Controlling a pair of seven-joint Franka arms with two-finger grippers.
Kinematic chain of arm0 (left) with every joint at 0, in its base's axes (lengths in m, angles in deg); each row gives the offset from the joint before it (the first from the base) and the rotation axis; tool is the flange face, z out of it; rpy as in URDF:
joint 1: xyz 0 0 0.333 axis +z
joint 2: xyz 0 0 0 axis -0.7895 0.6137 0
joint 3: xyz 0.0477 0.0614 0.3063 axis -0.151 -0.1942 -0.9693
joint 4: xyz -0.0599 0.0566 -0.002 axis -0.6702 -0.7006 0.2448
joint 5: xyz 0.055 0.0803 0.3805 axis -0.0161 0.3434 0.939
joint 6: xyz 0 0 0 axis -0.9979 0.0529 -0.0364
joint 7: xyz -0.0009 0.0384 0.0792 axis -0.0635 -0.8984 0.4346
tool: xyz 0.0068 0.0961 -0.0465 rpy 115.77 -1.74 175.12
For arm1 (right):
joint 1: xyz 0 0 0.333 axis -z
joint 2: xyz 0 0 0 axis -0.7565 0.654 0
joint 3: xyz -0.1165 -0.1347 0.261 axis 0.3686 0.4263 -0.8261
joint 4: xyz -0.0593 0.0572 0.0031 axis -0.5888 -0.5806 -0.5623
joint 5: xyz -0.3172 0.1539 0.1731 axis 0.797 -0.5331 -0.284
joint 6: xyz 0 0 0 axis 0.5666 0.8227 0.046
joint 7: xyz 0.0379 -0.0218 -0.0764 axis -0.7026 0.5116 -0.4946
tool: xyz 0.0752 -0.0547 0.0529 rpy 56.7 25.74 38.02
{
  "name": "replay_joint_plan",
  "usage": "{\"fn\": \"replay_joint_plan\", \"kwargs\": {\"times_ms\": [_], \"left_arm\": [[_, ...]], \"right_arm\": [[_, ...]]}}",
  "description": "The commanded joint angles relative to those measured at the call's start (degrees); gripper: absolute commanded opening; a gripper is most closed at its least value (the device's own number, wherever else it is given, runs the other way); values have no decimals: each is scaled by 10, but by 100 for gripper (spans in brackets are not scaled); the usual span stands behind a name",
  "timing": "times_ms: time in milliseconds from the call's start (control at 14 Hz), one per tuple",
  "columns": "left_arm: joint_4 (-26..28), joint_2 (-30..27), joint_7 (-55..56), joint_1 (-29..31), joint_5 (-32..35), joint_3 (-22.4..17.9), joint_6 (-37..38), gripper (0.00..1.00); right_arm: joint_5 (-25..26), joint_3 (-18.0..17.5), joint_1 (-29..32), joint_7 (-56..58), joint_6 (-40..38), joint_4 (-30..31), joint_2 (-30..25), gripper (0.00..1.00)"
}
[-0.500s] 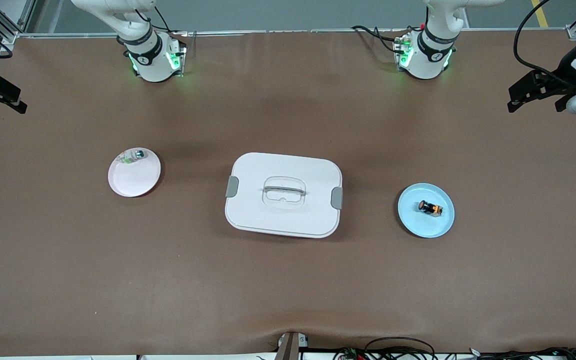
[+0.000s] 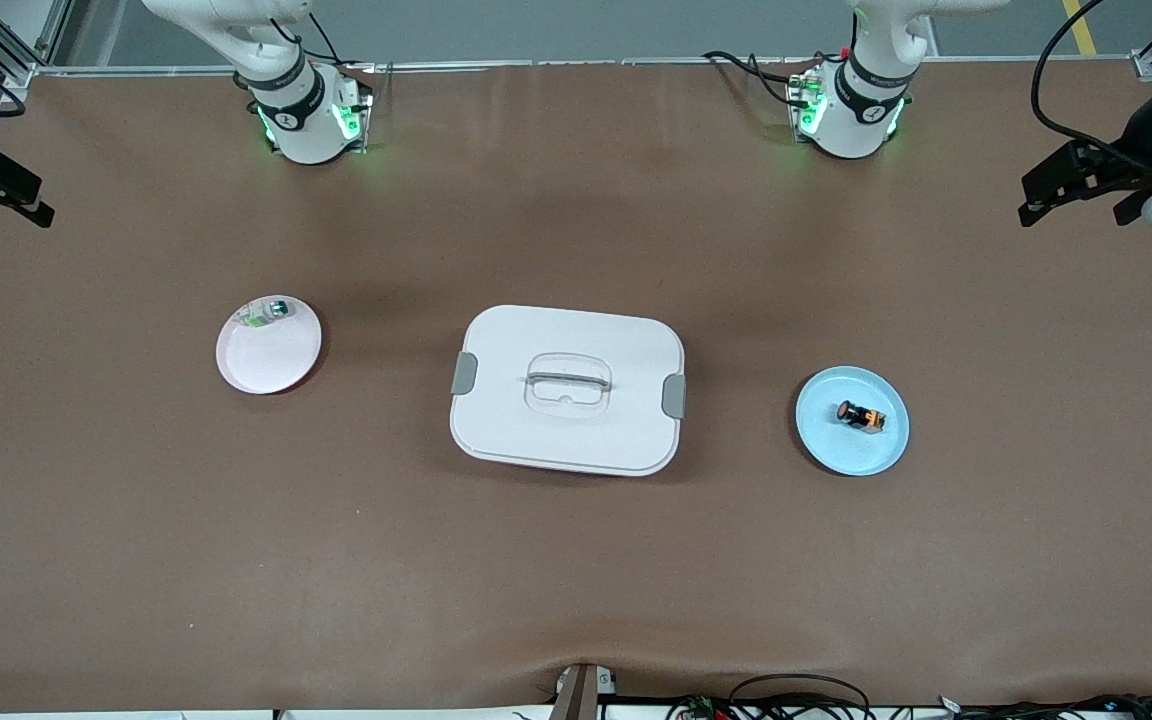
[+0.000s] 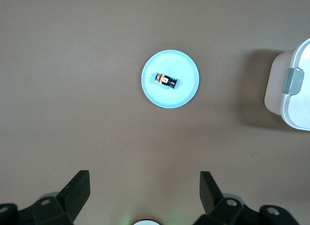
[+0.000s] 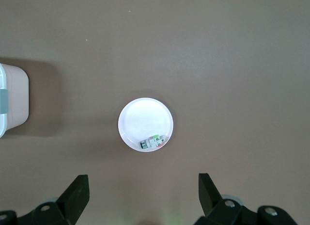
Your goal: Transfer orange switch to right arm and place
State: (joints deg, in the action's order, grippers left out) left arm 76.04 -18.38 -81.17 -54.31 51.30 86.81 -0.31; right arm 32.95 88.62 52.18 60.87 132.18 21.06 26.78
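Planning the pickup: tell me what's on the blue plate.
The orange switch lies on its side on the blue plate, nothing else with it. The plate surface beneath the switch is covered.

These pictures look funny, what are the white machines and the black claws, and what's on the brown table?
They are four robot arms, two of them mine. One picture looks down from high across the table; the other two come from cameras on my arms' wrists. The black claws are my arms' end effectors: the left end effector and the right end effector are both open, up in the air, holding nothing. On the table, the orange switch lies on a blue plate. A white box with a lid sits in the middle. A white plate holds a clear-and-green part.
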Motion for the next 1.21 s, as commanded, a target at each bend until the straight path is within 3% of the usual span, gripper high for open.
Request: {"fn": "replay_joint_plan", "kwargs": {"times_ms": [0,500,714,1143], "left_arm": [[-29,28,8,2,-11,-2,14,100],[-30,104,9,4,-10,-2,-11,100],[-23,139,-7,3,-9,-2,-54,100],[-6,214,-121,13,-12,0,-146,100]], "right_arm": [[2,0,-1,-3,-10,-13,6,100],[-20,0,0,-4,-8,-12,15,100],[-24,0,-3,-8,-10,-12,16,100],[-66,-1,-96,-205,-8,16,15,100]]}}
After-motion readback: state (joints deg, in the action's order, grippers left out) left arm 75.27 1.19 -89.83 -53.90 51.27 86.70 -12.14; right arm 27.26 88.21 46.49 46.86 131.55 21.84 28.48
